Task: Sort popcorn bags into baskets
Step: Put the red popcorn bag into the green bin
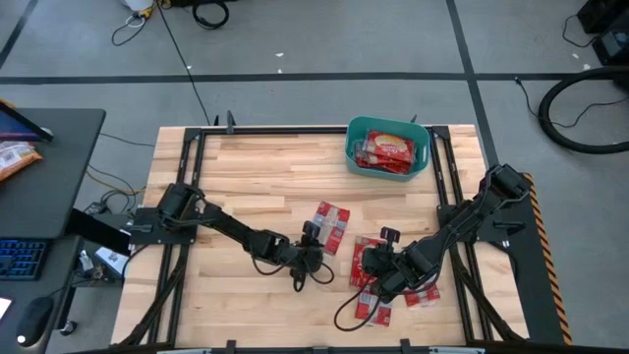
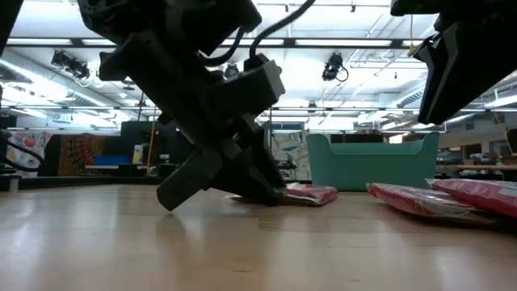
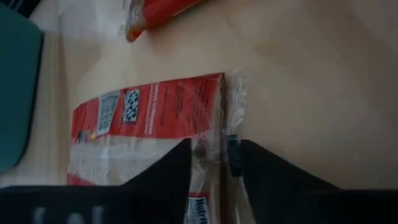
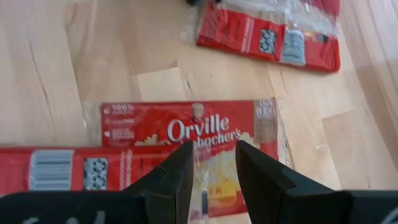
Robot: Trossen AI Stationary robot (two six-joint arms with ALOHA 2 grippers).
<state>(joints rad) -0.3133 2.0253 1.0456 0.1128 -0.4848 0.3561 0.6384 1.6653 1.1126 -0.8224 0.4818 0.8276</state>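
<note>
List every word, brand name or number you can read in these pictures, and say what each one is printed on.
"Orville" over a word ending "acher's": on the red popcorn bag under the right gripper.
"100%": same bag, top corner; the lines beneath are too small to read.
Codes and fine print on the farther bag and the bag at the left gripper: unreadable.
Bags in the teal basket: too small to read.

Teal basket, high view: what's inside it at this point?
The teal basket holds red popcorn bags piled across its floor, at least two. How many lie beneath the top ones is hidden. In the low view its solid wall hides the contents.
</note>
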